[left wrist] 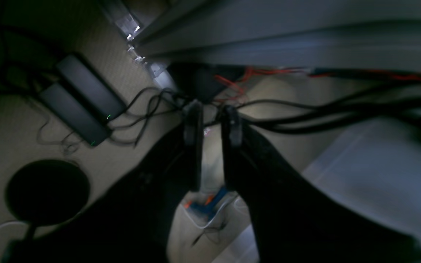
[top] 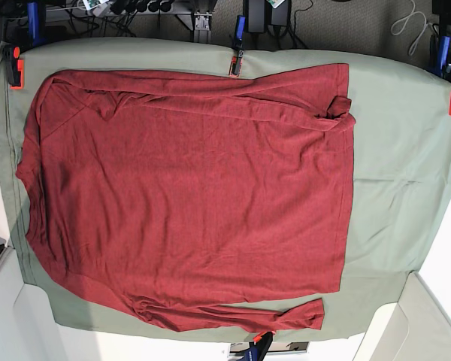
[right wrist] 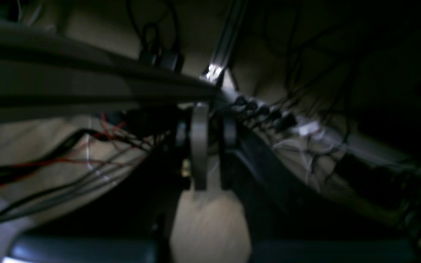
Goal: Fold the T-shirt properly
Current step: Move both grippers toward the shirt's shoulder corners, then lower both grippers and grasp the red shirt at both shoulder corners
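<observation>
I see the T-shirt (top: 188, 195) spread flat on the green cloth (top: 398, 150), soft and thin, so I would pinch a sleeve, both grippers (left wrist: 212, 126) (right wrist: 214, 146) narrow, holding nothing

A matt, heathered brick-red knit T-shirt (top: 188, 188) of thin soft cloth lies on my smooth, faintly creased sage-green cotton table cover (top: 395, 143), pinned by glossy orange-and-blue plastic clamps (top: 13, 66); below, dull grey metal framing (left wrist: 287, 40).
</observation>
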Action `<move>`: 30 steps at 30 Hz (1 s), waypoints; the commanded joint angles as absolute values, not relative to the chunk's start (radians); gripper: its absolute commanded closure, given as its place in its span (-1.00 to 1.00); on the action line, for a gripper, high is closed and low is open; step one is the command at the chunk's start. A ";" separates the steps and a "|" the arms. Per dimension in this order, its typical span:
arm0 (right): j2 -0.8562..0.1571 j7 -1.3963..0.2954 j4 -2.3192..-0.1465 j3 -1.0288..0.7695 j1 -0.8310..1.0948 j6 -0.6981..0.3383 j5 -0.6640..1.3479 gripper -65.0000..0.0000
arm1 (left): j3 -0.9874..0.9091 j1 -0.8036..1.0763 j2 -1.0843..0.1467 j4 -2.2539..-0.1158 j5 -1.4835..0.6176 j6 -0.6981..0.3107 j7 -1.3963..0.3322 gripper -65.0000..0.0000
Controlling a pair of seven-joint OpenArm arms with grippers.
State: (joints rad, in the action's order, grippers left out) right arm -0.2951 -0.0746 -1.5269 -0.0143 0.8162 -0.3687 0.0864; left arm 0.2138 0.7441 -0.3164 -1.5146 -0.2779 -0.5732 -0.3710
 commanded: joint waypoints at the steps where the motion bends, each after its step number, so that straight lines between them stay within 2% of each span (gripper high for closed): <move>1: -0.305 -0.054 -1.577 -0.030 0.846 -0.371 0.098 0.84 | 0.175 0.778 -0.322 -1.576 -0.306 -0.614 -0.369 0.72; 5: -0.305 -0.104 -1.716 -0.096 0.906 -0.371 0.167 0.84 | 0.031 0.866 -0.322 -1.759 -0.364 -0.698 -0.408 0.71; 11: -0.305 -0.223 -1.867 -0.225 0.909 -0.371 0.361 0.84 | -0.138 0.920 -0.322 -1.928 -0.503 -0.698 -0.458 0.71; 14: -0.305 -0.225 -1.934 -0.289 0.908 -0.371 0.424 0.83 | -0.206 0.931 -0.322 -1.958 -0.565 -0.698 -0.461 0.51; 16: -0.305 -0.226 -1.977 -0.327 0.902 -0.371 0.446 0.67 | -0.239 0.931 -0.328 -1.960 -0.595 -0.698 -0.462 0.29; 18: -0.305 -0.245 -2.004 -0.366 0.876 -0.370 0.469 0.36 | -0.258 0.931 -0.339 -1.960 -0.616 -0.698 -0.462 0.08; 20: -0.305 -0.288 -2.018 -0.406 0.838 -0.350 0.496 0.11 | -0.270 0.932 -0.347 -1.960 -0.625 -0.698 -0.463 0.03; 21: -0.305 -0.310 -2.019 -0.425 0.814 -0.325 0.513 0.05 | -0.270 0.931 -0.353 -1.960 -0.628 -0.698 -0.465 0.03; 24: -0.305 -0.373 -2.018 -0.477 0.732 -0.253 0.524 0.03 | -0.270 0.931 -0.367 -1.960 -0.628 -0.698 -0.465 0.03; 27: -0.308 -0.415 -2.016 -0.520 0.667 -0.240 0.524 0.02 | -0.274 0.932 -0.369 -1.960 -0.629 -0.698 -0.480 0.03; 30: -0.332 -0.424 -1.995 -0.534 0.635 -0.239 0.515 -0.26 | -0.276 0.934 -0.369 -1.960 -0.636 -0.698 -0.492 -0.11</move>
State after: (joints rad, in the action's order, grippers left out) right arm -0.3172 -0.4435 -1.9823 -0.5228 0.6323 -0.2398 0.5117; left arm -0.2695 0.9199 -0.3634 -1.9446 -0.6174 -0.6857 -0.5022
